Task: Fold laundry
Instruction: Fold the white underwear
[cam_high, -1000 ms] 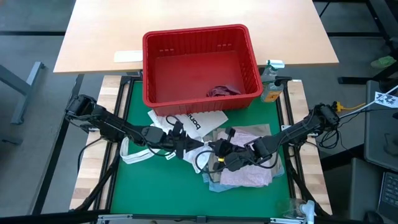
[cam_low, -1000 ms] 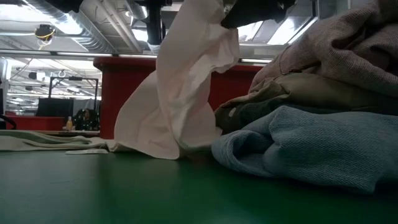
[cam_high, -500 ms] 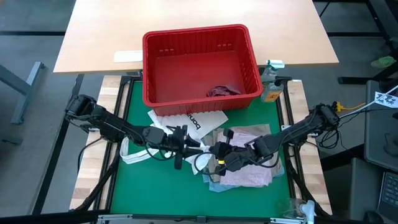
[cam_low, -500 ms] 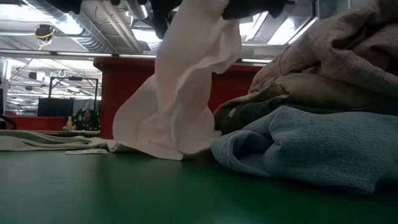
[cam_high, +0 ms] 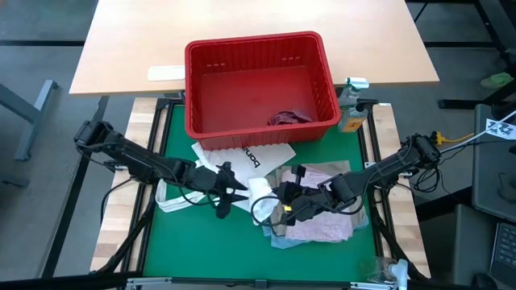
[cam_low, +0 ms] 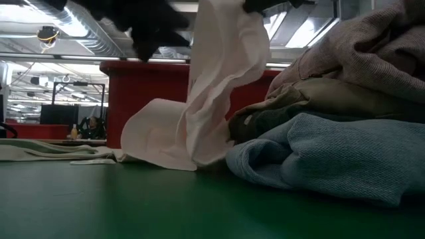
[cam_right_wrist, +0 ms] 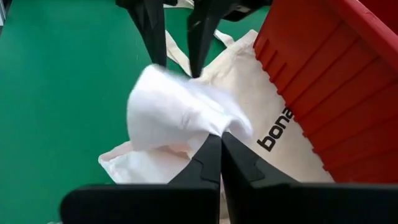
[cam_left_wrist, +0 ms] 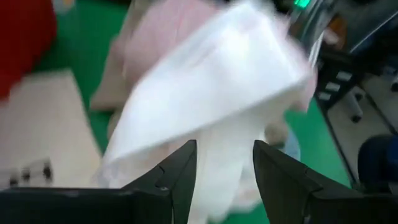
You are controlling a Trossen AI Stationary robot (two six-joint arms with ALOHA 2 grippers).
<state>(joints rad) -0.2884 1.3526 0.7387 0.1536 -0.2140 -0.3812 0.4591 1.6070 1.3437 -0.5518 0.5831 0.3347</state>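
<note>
- A small white piece (cam_high: 260, 189) of the laundry is held up off the green mat (cam_high: 193, 242) near the middle of the desk (cam_high: 113, 234), pinched by its upper edge; in the low view it (cam_low: 212, 86) hangs down with its lower part resting on the mat.
- The right end effector (cam_right_wrist: 219, 142) is clenched on the white piece, its fingers pressed together.
- The left end effector (cam_high: 226, 190) is seen at the piece's 9 o'clock side, released, its fingers (cam_left_wrist: 177, 171) spread apart with the cloth (cam_left_wrist: 211, 106) just ahead of them.
- At 3 o'clock from the white piece a pile is stacked: a mottled pink garment (cam_high: 326, 225), with beige-khaki (cam_low: 332, 93) and light blue (cam_low: 332, 156) cloth seen low.
- A white tote bag (cam_high: 258, 157) is spread at 12 o'clock.
- Beyond it a red basket (cam_high: 258, 80) is placed, with maroon cloth (cam_high: 289, 118) inside.
</note>
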